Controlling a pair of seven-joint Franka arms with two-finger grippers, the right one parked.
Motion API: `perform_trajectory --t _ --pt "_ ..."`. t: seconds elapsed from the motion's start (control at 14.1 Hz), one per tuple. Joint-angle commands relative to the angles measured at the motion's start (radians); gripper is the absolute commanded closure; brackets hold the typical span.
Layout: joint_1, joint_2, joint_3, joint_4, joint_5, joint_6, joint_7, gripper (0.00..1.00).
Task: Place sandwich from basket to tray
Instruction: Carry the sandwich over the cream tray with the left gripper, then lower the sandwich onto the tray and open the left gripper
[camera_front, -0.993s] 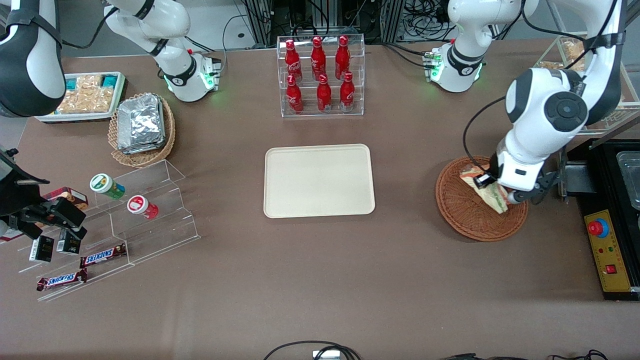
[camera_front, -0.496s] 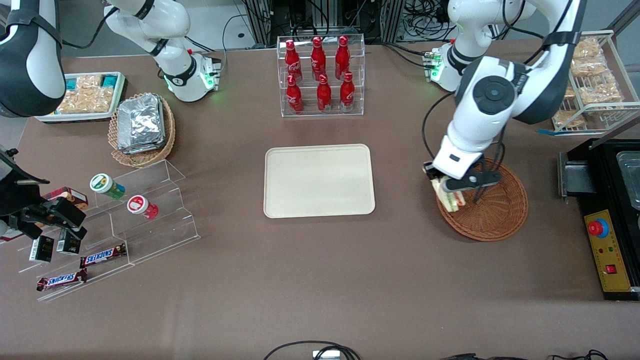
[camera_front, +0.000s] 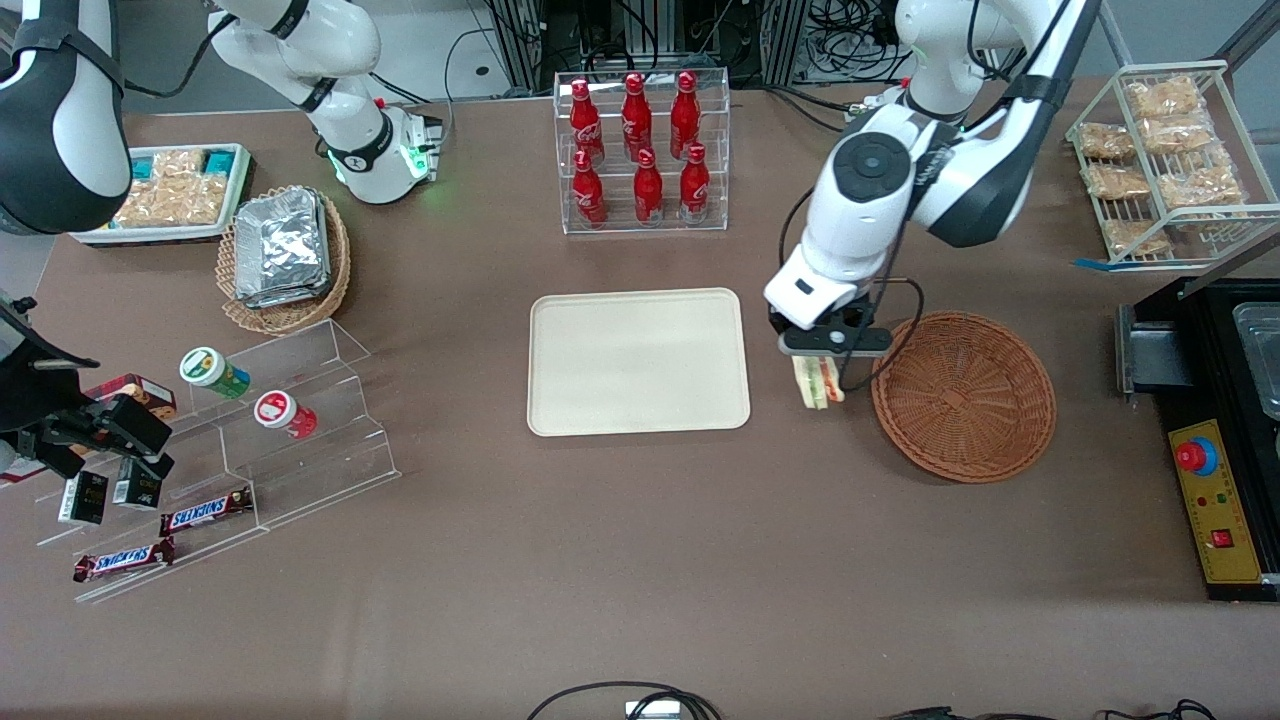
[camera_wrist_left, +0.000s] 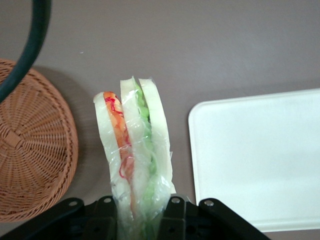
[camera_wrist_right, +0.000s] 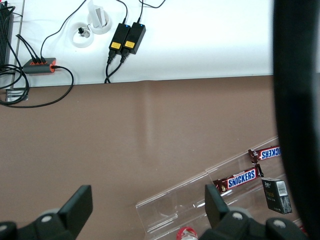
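Pale bread and plastic wrap are seen pinched in the tool (camera_front: 822, 352): the sandwich (camera_front: 817, 381) is held by its wider end, with the wedge hanging point-down and its orange, red and green layers shown edge-on in the wrist view (camera_wrist_left: 134, 155). It is carried clear of the worktop (camera_front: 640, 560), over the bare strip between the basket (camera_front: 963, 395) and the tray (camera_front: 638, 361), touching neither. The basket is left with nothing in it. The relation that matters is sideways: the tray lies toward the parked arm's end of the worktop from the tool, with its near short rim just beside the hanging wedge, and tray and wedge sit at about the same depth from the front camera. A short sideways carry, then a descent over the tray's bare surface, is judged to be what remains.
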Motion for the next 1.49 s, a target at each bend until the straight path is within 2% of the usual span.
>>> perform_trajectory --t 0.0,0.14,0.28,0.43,0.85,1.42 --pt "-0.006 0.088 -0.056 0.063 0.049 -0.001 -0.02 1.0" --pt "-0.065 0.136 -0.057 0.079 0.093 0.0 -0.085 1.0" --pt "-0.072 0.217 -0.063 0.111 0.165 0.008 -0.148 1.0" --pt "-0.15 0.289 -0.066 0.145 0.221 0.008 -0.205 1.0" --pt "-0.207 0.449 -0.064 0.148 0.38 0.08 -0.302 1.0" --pt "-0.231 0.507 -0.063 0.151 0.399 0.108 -0.38 0.99"
